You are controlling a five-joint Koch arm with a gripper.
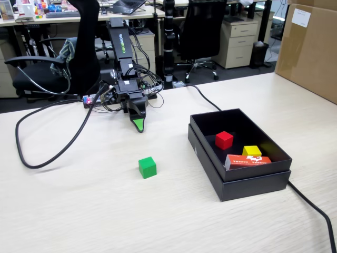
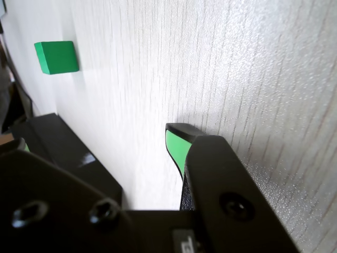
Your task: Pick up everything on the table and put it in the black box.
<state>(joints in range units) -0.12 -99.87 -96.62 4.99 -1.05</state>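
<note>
A wide, light wood-grain tabletop [image 1: 79, 211] has bare surface on all sides of a small green cube [image 1: 147, 167], which sits near the middle, well clear of every edge. The cube has no long axis; one flat face is turned toward the near edge. The pincer [image 1: 138, 125] rests tip-down toward the far edge, apart from the cube; only one green-lined tip shows, so I cannot tell whether it is open. The black box [image 1: 253, 185] stands toward the right edge, holding a red cube [image 1: 224, 139] and a yellow cube [image 1: 251, 151].

arm [image 1: 122, 58]: folded low near table's far edge | gripper [image 1: 138, 126]: tip down, close above table | jaws: gap unclear
</note>
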